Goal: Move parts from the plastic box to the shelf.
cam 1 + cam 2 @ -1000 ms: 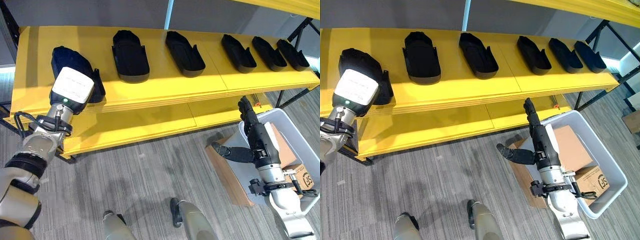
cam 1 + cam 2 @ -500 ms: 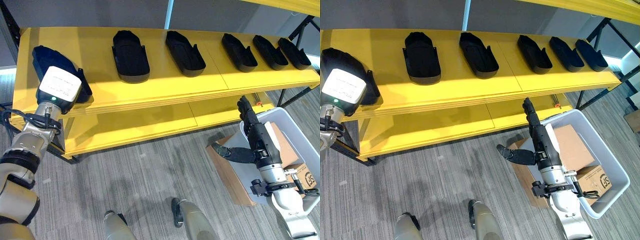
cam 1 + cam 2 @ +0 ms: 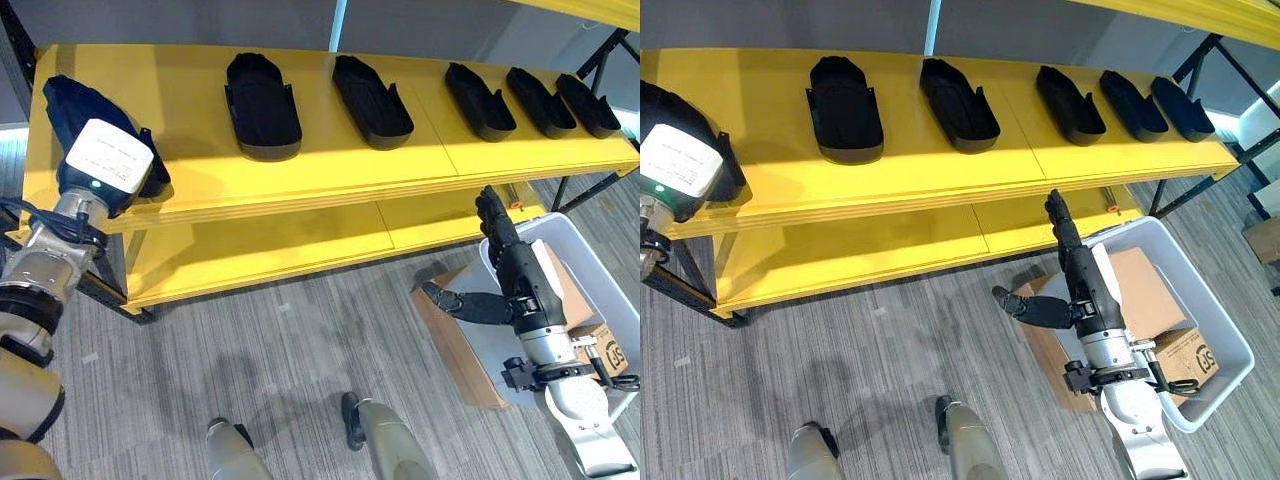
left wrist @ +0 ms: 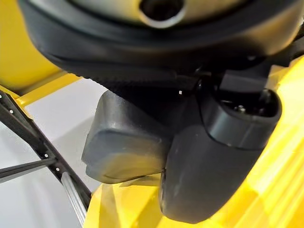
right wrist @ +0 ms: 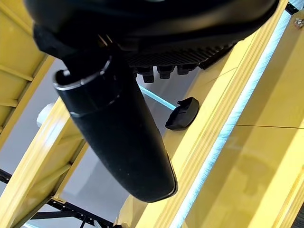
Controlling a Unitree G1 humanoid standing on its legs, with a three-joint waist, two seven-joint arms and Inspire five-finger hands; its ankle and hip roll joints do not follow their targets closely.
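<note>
The left hand (image 3: 95,170) sits over the near end of the leftmost part (image 3: 70,105) on the shelf (image 3: 330,165); its fingers grip the part under the wrist housing. In the right eye view that part is cut by the picture's left edge. The box (image 3: 1230,350) runs off the right edge in the left eye view. What lies in it besides cardboard (image 3: 1145,290) cannot be made out.

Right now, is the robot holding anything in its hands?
The left hand holds a black part on the shelf. The right hand holds nothing.
</note>
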